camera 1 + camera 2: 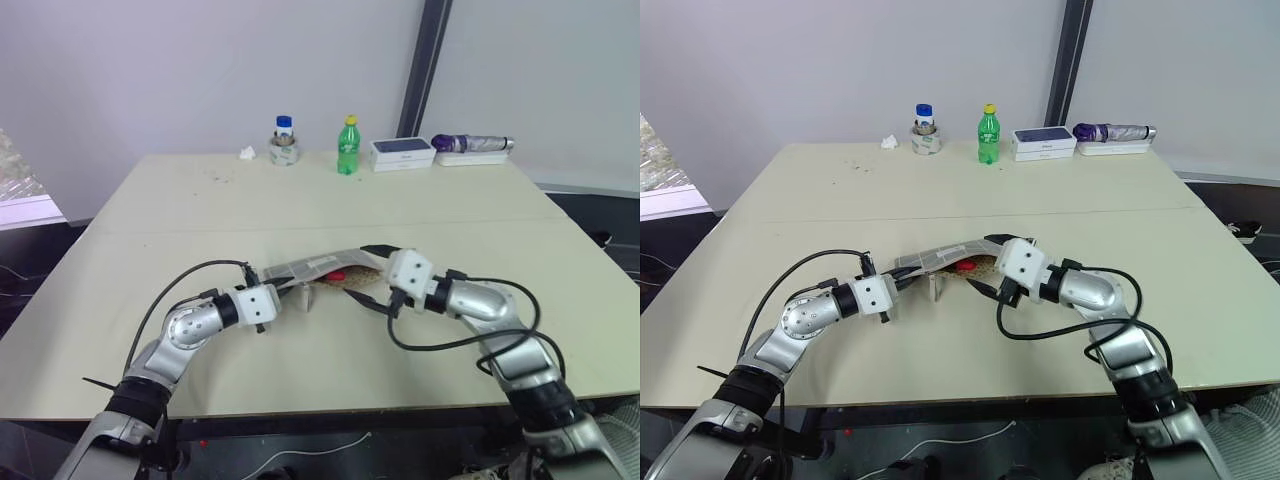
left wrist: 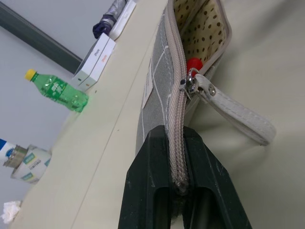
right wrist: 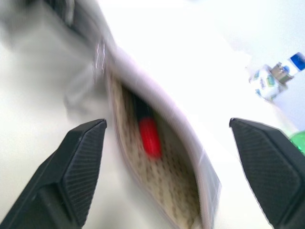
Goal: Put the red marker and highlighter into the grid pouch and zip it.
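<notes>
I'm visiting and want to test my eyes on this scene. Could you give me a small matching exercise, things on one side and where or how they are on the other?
Things:
1. red marker
2. grid pouch
3. green bottle
4. right gripper

States:
A. standing at the table's far edge
B. open, in front of the pouch's mouth
C. lying inside the pouch
D. unzipped, one end pinched by the left gripper

Pairs: 1-C, 2-D, 3-A, 4-B

One grid pouch [image 1: 320, 268], one red marker [image 3: 148, 134], one green bottle [image 1: 347, 147], two white boxes [image 1: 402, 153], one tape roll [image 1: 285, 153].
</notes>
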Tool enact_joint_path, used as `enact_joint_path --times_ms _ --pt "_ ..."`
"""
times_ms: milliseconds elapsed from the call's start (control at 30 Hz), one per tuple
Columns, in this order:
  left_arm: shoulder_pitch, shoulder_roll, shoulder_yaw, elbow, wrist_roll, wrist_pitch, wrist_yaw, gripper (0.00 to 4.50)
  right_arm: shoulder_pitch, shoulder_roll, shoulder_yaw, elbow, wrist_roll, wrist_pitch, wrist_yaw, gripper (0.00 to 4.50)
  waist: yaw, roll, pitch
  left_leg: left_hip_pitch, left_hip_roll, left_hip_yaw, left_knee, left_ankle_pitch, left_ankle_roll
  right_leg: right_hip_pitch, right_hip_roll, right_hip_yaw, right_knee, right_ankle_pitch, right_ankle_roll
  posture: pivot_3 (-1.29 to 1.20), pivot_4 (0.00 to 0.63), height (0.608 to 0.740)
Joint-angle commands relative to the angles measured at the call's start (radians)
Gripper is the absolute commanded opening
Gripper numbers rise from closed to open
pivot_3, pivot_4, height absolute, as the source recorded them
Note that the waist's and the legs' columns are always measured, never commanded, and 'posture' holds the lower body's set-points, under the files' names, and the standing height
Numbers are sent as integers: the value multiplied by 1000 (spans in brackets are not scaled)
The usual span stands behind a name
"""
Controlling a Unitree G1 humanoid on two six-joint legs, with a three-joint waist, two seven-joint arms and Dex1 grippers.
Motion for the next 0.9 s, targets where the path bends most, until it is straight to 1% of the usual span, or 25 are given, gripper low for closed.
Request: enact_joint_path --times_ms 33,67,133,233,300,367,500,567,667,700,767,900 --pt "-33 -9 -1 -6 1 -1 6 0 67 10 5 -98 117 177 12 4279 4 0 0 0 0 0 0 0 0 0 0 0 0 0 0 0 150 740" --pt "-45 -15 -9 -8 4 3 -1 0 91 29 13 -100 138 214 0 4279 7 0 0 0 0 0 1 0 0 0 0 0 0 0 0 0 150 740" --pt "-62 -23 -22 -15 14 7 -6 0 134 102 -5 -94 236 266 -17 4279 9 0 0 0 -1 0 1 0 0 1 0 0 0 0 0 0 150 740" --pt "-77 -24 -38 -38 42 13 -8 0 171 130 48 -18 169 257 -39 4279 5 0 0 0 -1 0 1 0 0 0 0 0 0 0 0 0 150 740" --pt "-75 -21 -41 -67 41 22 -15 0 166 152 72 32 136 253 -70 4279 4 0 0 0 -1 0 1 0 0 0 0 0 0 0 0 0 150 740" --pt "-71 -7 -42 -90 51 21 -20 0 130 199 76 60 140 254 -98 4279 1 0 0 0 0 0 0 0 0 0 0 0 1 0 0 0 150 740" --pt "-57 14 -35 -116 55 34 -26 0 -10 327 57 176 106 238 -229 4279 -13 0 0 0 0 0 0 0 0 -1 0 0 1 0 0 0 150 740" --pt "-52 19 -33 -126 57 44 -21 0 -52 379 55 198 134 251 -225 4279 -17 0 0 0 0 -1 -1 0 -1 -1 0 0 1 0 0 0 150 740" --pt "-50 23 -33 -131 60 50 -15 0 -76 422 42 214 152 260 -230 4279 -14 0 0 0 0 -1 -1 0 -1 -1 0 0 0 0 0 0 150 740" --pt "-49 26 -32 -132 59 50 -15 0 -81 427 49 221 141 245 -226 4049 -15 0 0 0 -1 -1 -1 0 -1 -1 0 0 -1 0 0 0 150 740" --pt "-48 32 -30 -132 60 52 -12 0 -79 428 62 227 133 243 -215 3423 -16 0 0 0 -1 -1 -1 0 -1 -1 0 0 -1 0 0 0 150 740" --pt "-40 38 -23 -133 48 61 -15 0 -60 416 70 237 118 241 -213 1403 -20 0 0 0 -1 -1 -1 0 -1 -1 0 0 1 0 0 0 150 740"
